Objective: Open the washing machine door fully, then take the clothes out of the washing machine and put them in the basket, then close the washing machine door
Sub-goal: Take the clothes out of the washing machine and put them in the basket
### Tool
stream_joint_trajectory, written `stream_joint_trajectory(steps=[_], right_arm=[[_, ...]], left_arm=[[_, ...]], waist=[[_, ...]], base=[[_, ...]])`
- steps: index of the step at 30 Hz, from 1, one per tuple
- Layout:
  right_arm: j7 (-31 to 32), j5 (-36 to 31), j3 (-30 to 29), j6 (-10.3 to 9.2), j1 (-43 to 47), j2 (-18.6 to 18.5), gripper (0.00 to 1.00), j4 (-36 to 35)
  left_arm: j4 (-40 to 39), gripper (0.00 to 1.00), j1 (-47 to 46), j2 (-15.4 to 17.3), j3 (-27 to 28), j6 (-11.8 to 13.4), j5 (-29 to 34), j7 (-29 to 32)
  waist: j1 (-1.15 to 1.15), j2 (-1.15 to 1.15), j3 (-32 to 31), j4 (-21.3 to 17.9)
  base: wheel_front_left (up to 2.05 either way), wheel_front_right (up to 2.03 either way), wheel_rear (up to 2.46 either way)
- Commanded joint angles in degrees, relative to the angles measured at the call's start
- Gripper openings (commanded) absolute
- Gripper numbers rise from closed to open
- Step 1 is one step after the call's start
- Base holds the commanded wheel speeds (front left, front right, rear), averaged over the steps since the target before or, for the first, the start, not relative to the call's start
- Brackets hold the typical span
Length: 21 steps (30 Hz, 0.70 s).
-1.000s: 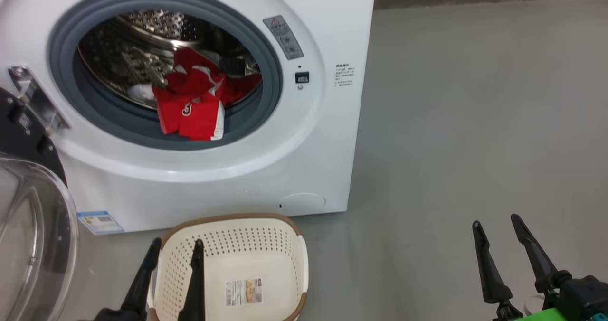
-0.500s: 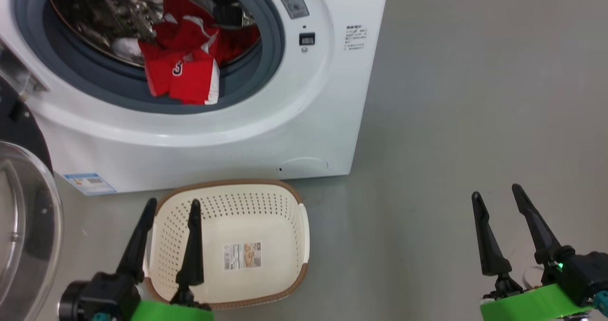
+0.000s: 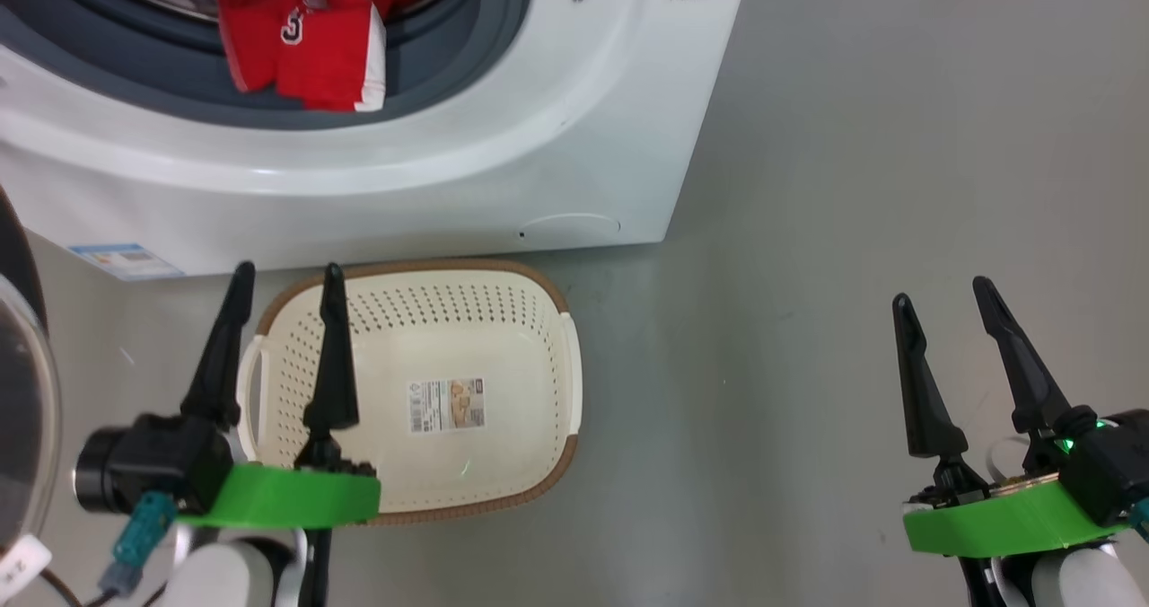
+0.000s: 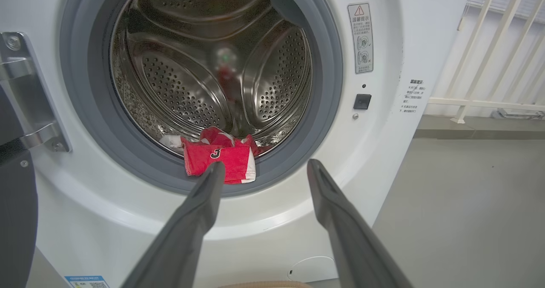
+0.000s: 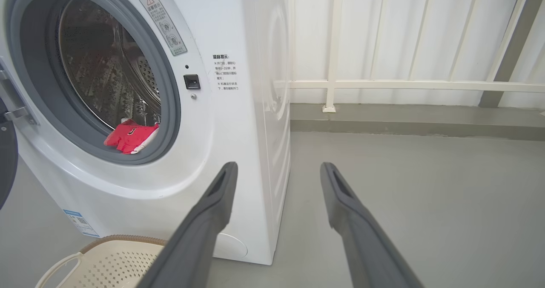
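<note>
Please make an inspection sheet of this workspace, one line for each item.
Surface: grey floor.
Job's things: washing machine door stands open at left; clothes lie at the mouth of the washing machine; basket on the floor before it, no clothes inside.
Clutter: nothing seen.
Grippers: left gripper open over the basket's left side; right gripper open over bare floor; both hold nothing.
Cables: short cable at left wrist.
Surroundings: white railing beyond the machine.

One washing machine (image 3: 539, 140), one door (image 3: 22, 409), one basket (image 3: 549, 294), one clothes heap (image 3: 305, 50), two end effectors (image 3: 288, 267) (image 3: 940, 288).
</note>
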Motion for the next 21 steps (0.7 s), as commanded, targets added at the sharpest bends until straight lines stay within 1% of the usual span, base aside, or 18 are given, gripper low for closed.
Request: stream_joint_trajectory(steps=[1, 6, 12, 21], right_arm=[[-0.36, -0.37, 1.64, 0.36, -1.44, -0.71, 1.00, -1.50], [-0.36, -0.39, 2.00, 0.36, -2.67, -0.71, 1.00, -1.17], [-0.36, -0.51, 2.55, 0.36, -3.64, -0.71, 1.00, -0.67], [-0.36, -0.62, 3.24, 0.36, -4.64, -0.71, 1.00, -0.55]], left_arm=[[-0.86, 1.00, -1.82, 0.94, 2.12, 0.48, -0.62, -0.53], [1.71, 1.00, -6.36, 1.45, 2.43, 0.65, -0.34, -0.58], [6.83, 1.00, -13.93, 2.70, 2.98, 1.21, -0.05, 0.22], [14.34, 1.00, -24.09, 5.31, 3.85, 0.59, -0.52, 1.62]], waist=[[0.00, 0.00, 2.24, -0.06], [0.00, 0.00, 3.65, -0.40], [0.00, 0.00, 4.78, -1.29], [0.00, 0.00, 7.53, -2.70]], base=[[0.00, 0.00, 0.00], [0.00, 0.00, 0.00], [0.00, 0.00, 0.00], [0.00, 0.00, 0.00]])
